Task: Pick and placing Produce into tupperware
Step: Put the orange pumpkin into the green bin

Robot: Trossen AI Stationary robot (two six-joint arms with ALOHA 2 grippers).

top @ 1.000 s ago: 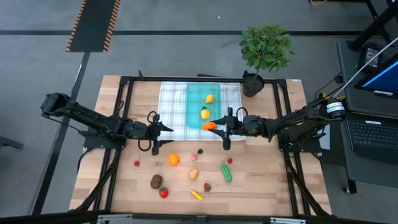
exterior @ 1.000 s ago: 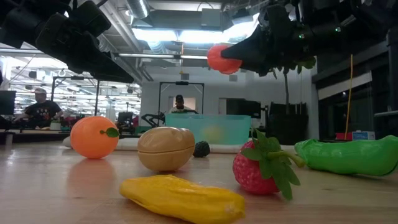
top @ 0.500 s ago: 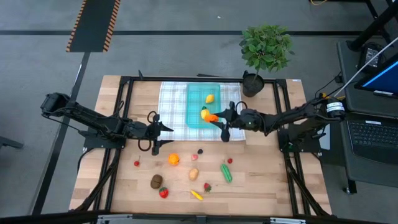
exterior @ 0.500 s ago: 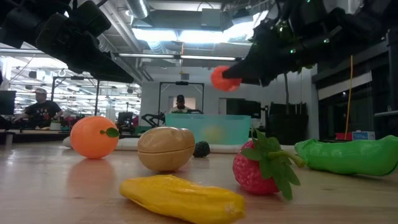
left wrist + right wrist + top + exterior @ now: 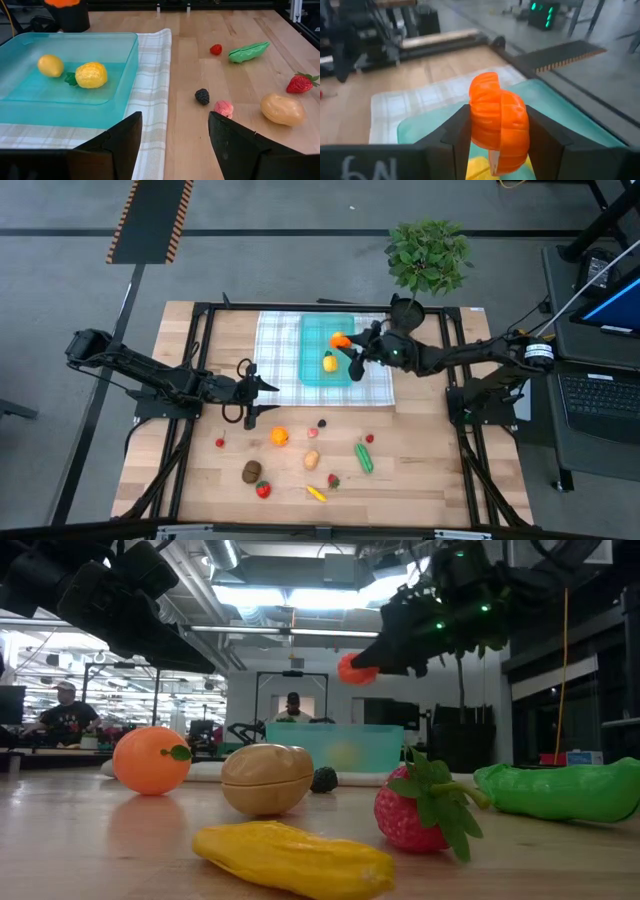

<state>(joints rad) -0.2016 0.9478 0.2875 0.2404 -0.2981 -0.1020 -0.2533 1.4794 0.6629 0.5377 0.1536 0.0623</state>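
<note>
Right wrist view shows the right pincer (image 5: 497, 132) pinching a ribbed orange segment (image 5: 498, 122) by its flanks over the tupperware (image 5: 570, 117) — looks light, stiff, slick; left pincer (image 5: 172, 145) spread.

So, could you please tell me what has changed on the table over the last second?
The right hand, shut on the small orange segmented fruit, carried it from the near edge of the translucent teal rectangular container to above its far half, beside the yellow lemon and yellow pineapple inside. The left hand stayed open over the checked cloth; the loose produce on the wood did not move.
</note>
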